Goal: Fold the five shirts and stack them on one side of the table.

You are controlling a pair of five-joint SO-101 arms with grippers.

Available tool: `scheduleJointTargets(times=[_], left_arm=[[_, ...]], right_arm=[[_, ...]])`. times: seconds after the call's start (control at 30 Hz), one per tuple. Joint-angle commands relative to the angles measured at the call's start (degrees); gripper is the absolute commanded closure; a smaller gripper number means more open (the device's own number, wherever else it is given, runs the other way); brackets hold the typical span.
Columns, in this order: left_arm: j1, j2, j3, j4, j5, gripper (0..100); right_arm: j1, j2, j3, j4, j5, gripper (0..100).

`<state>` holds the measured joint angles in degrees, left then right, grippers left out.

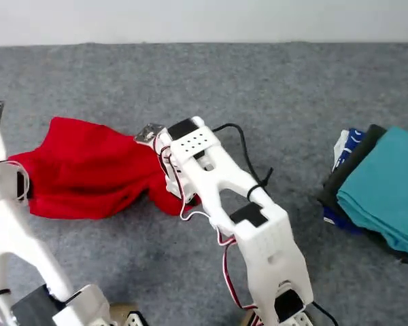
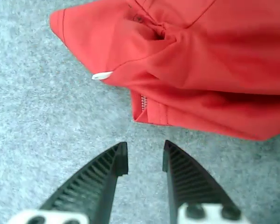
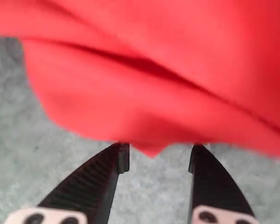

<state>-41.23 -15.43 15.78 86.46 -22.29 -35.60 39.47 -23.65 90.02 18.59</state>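
1. The left gripper (image 2: 144, 157) is held narrowly open with nothing between its jaws, over bare grey table (image 2: 42, 126) and just short of the red shirt (image 2: 196, 70).
2. The right gripper (image 3: 161, 157) is spread wider and is also empty; a hem corner of the shirt lies at its gap.
3. In the high view the shirt (image 1: 88, 170) is bunched at left centre of the frame, between the arms. The stack of folded shirts (image 1: 377, 183) sits at the right edge, well apart.
4. The shirt should probably be flattened first, with opposite edges pinched and drawn apart evenly.
5. Fine detail is supplied by the left wrist view, namely a strip of zipper teeth and a small white tab (image 2: 101, 75). Overall layout is supplied by the high view.
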Motion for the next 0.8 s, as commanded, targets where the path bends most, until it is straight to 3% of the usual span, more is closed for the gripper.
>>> scheduleJointTargets(times=[0.0, 0.2, 0.4, 0.6, 0.77], left_arm=[[-0.2, -2.5, 1.0, -2.4, -0.9, 86], [-0.2, -2.5, 2.9, -2.7, -0.8, 86], [-0.2, -2.5, 3.5, -2.8, -0.8, 86], [-0.2, -2.4, 3.5, -2.7, -0.8, 86], [-0.2, -2.1, 3.7, -2.1, -2.1, 86]], right_arm=[[-0.4, 1.9, -4.2, 0.6, -0.5, 78.6], [-0.4, 5.4, -4.3, 0.1, -0.5, 81.1], [-0.3, 6.1, -4.4, 0.0, 0.1, 99.5], [1.8, 0.0, -4.4, 1.0, 3.4, 98.7], [10.2, -10.6, -4.4, 4.0, 5.4, 98.7]])
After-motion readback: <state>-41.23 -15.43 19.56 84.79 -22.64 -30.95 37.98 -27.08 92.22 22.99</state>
